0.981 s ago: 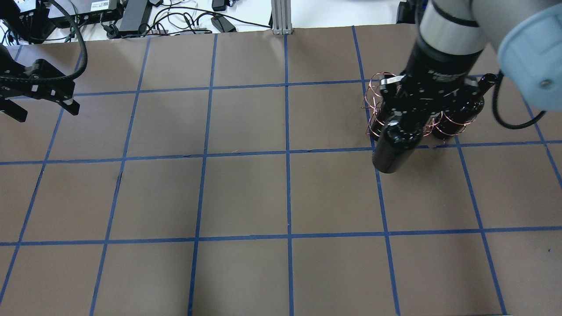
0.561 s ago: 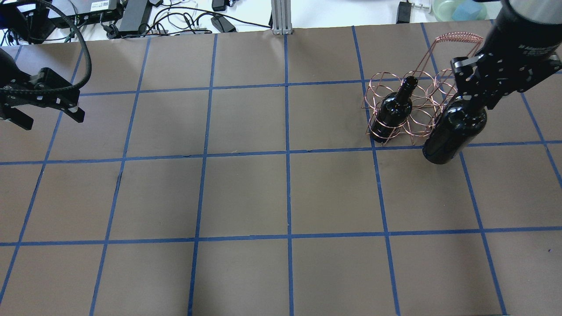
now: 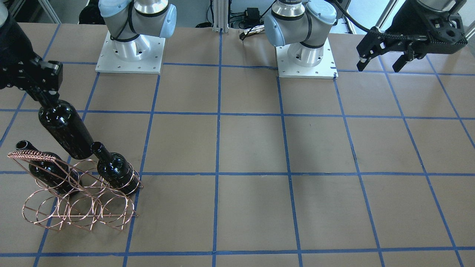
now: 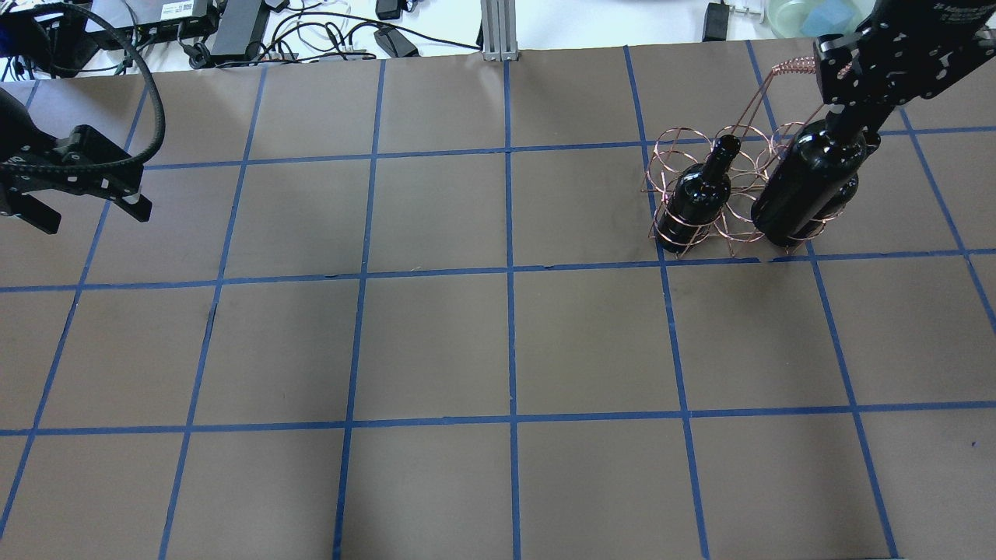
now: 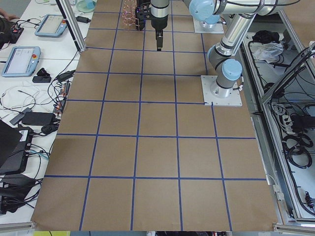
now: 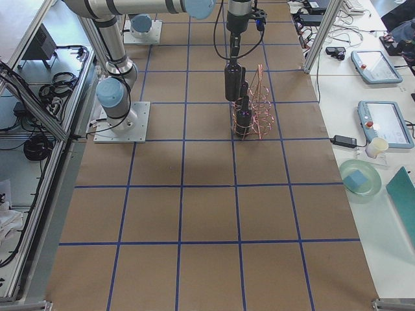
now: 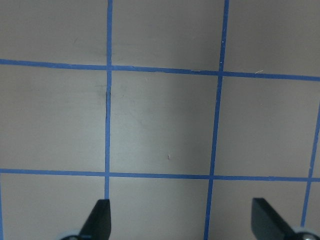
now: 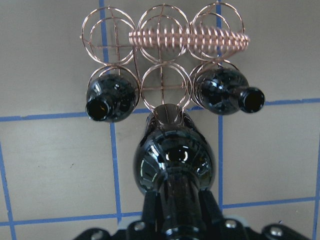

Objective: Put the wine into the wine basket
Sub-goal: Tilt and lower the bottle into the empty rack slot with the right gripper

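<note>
My right gripper [image 4: 853, 124] [image 3: 46, 99] is shut on the neck of a glossy black wine bottle [image 4: 808, 185] [image 3: 66, 130] [image 8: 173, 159], which hangs roughly upright above the table. Its base is at the robot-side edge of the copper wire basket [image 3: 76, 207] [image 4: 677, 148] [image 8: 165, 39], by the empty middle ring [image 8: 162, 86] of the near row. Two other black bottles stand in that row's outer rings [image 3: 115, 171] [image 3: 44, 171] [image 8: 111, 96] [image 8: 224, 93]. My left gripper [image 4: 89, 214] [image 3: 379, 67] [image 7: 182, 220] is open and empty far across the table.
The table is brown paper with a blue tape grid [image 4: 510, 268]. Cables and power bricks [image 4: 233, 23] and an aluminium post [image 4: 498, 31] lie past the far edge. The two arm bases [image 3: 130, 52] [image 3: 306, 55] stand on the robot side.
My right gripper has carried the bottle from the basket's left side to the right, then away from the robot towards the basket. The left arm has barely shifted.
</note>
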Robot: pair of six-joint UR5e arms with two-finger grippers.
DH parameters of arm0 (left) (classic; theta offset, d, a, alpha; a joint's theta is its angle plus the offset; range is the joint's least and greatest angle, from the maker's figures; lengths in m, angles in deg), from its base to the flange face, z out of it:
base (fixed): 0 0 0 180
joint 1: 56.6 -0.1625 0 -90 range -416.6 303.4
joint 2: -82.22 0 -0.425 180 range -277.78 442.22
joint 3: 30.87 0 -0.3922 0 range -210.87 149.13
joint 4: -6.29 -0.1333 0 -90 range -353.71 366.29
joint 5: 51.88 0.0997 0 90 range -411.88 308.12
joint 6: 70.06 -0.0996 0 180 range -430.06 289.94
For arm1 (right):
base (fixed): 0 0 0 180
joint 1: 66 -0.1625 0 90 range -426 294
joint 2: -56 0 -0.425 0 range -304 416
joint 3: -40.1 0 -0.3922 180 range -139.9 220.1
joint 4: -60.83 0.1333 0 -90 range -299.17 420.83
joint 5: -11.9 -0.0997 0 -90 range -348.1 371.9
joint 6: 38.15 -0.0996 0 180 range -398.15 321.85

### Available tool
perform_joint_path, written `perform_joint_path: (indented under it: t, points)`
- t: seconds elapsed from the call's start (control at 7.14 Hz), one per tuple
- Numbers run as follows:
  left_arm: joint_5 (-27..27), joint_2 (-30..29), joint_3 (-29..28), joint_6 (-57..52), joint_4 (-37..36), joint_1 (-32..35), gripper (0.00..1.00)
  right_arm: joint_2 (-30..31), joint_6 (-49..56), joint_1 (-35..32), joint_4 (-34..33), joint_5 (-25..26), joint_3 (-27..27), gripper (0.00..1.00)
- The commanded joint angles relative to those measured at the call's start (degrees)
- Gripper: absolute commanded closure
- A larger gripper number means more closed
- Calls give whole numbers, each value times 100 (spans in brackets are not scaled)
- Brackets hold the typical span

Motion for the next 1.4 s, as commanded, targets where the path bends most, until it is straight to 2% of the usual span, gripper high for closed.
perform_joint_path:
  t: [0.0,0.56,0.84,1.26]
  points:
    - [-8,16,6,19,2,0,0,-335,168,13,-451,-163,24,100]
    - [36,25,6,464,2,17,0,-495,265,21,-576,-93,-46,100]
    - [53,17,6,1515,-50,629,0,-495,546,117,-594,-102,-64,100]
    - [387,-115,-12,3056,-103,1527,0,-609,555,127,-611,-164,-99,100]
